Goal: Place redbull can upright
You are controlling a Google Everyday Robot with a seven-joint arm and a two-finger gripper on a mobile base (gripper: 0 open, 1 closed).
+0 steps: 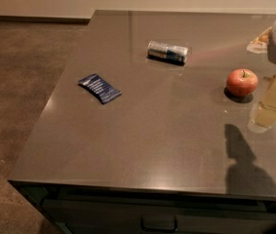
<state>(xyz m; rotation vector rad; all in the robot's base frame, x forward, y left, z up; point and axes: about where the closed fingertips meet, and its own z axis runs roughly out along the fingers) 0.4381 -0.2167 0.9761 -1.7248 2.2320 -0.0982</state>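
Note:
The redbull can (167, 51), slim and silver-and-blue, lies on its side at the back middle of the grey table (142, 145), with its long axis running left to right. My gripper (268, 106) comes in at the right edge of the camera view, a grey-white body with pale tan fingers pointing down toward the table. It is well to the right of the can and in front of it, just right of the apple, and it holds nothing that I can see. Its shadow falls on the table at the front right.
A red apple (242, 82) stands on the table to the right of the can, close to the gripper. A flat dark-blue snack wrapper (99, 88) lies at the left. A pale finger of my gripper is at the far right edge. The table's left and front edges drop to a concrete floor.

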